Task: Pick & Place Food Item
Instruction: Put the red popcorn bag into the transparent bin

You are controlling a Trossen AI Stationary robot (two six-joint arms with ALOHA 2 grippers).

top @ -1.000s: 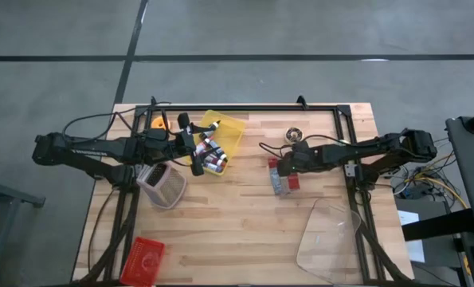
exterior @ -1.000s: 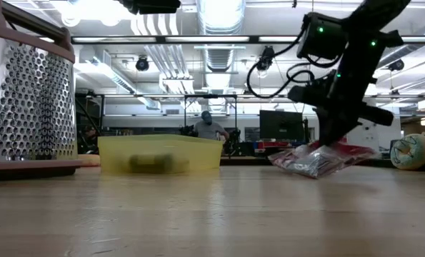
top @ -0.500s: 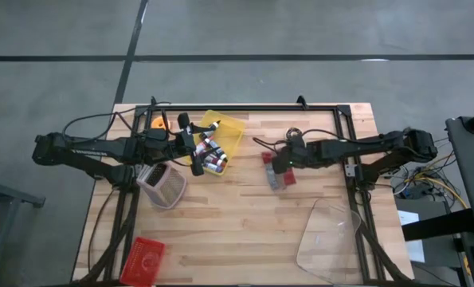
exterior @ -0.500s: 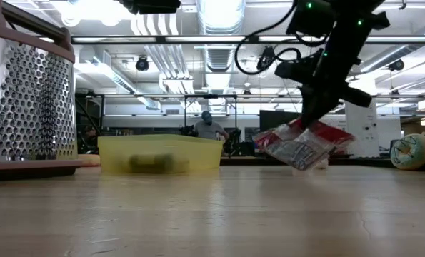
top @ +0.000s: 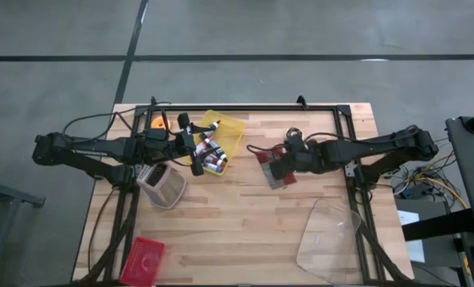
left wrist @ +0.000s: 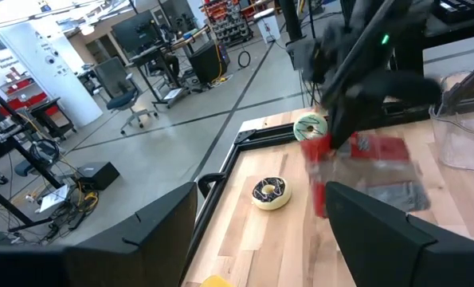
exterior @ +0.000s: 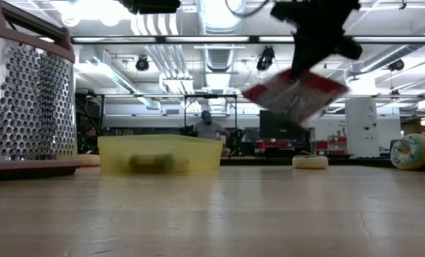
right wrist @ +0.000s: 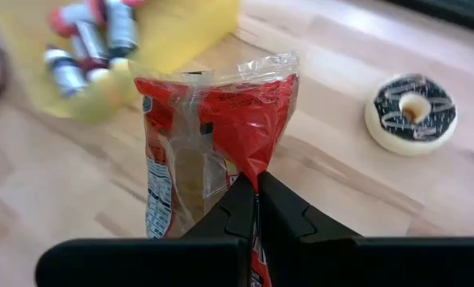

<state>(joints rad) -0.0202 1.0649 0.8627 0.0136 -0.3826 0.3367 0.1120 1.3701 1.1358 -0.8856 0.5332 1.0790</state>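
Note:
A food bag of red and clear plastic (top: 272,168) hangs in the air, clear of the wooden table (top: 237,231). It also shows in the low view (exterior: 294,93) and the right wrist view (right wrist: 209,151). My right gripper (top: 287,162) is shut on it. My left gripper (top: 197,156) is open and empty over a yellow bin (top: 225,131) that holds small bottles (top: 212,157). Its fingers stand wide apart in the left wrist view (left wrist: 259,209). My right gripper pinches a puckered red part of the bag's edge (right wrist: 256,171) between its two shut fingers. The fingers come from above, slanting down. The bag is lifted clear of the table and hangs tilted below the gripper (exterior: 308,61).
A chocolate-iced doughnut (right wrist: 412,112) lies on the table beyond the bag; it also shows in the low view (exterior: 310,161). A metal grater (top: 163,187) stands near the left arm. A red basket (top: 145,259) is at the near left, a clear plastic container (top: 328,239) at the near right.
My right gripper has risen and gone a little toward the yellow bin, staying shut on the bag. The bag, which touched the table a second ago, is now lifted well clear and hangs tilted.

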